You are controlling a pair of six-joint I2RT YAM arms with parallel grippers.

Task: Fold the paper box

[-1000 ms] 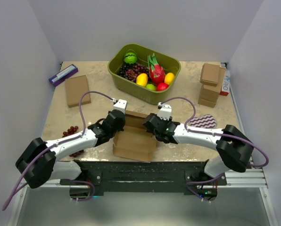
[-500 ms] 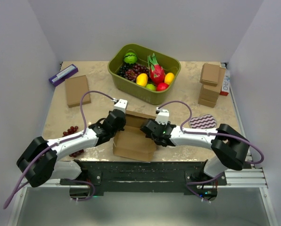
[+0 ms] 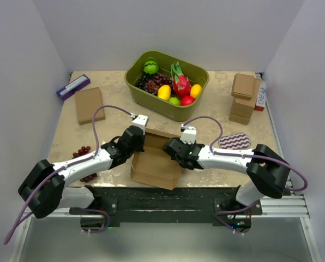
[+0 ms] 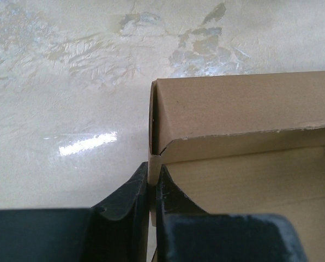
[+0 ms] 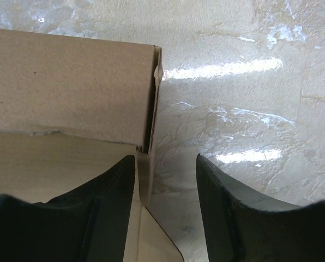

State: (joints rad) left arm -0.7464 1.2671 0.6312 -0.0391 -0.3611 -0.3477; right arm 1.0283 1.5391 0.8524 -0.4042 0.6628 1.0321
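So the right gripper [image 5: 165,180] is the one that's been busy. Over the last second it edges slightly toward 6 o'clock in the top view, staying at the paper box's right wall. The left gripper [image 4: 151,177] doesn't budge in that time, and the box barely shifts.

The box sits at 6 o'clock on the tabletop [image 5: 250,109], tight to the near edge between the two arms. The green fruit basket [image 3: 135,82] is off at its 12 o'clock.

The left wrist view shows that gripper clamped on the thin left side wall, just short of the far corner, holding it upright. The right one is spread wide and gripping nothing. Its wrist view has the right wall's corner standing between the fingers, hugging the inner one, while the outer one hangs over bare tabletop. Can't tell if the inner finger actually touches the cardboard.

Looks like the right side is now lined up for a pinch to mirror the left. The far wall and both side walls seem to be up, so the fold is probably around halfway, with the front panel at 6 o'clock still left to close.
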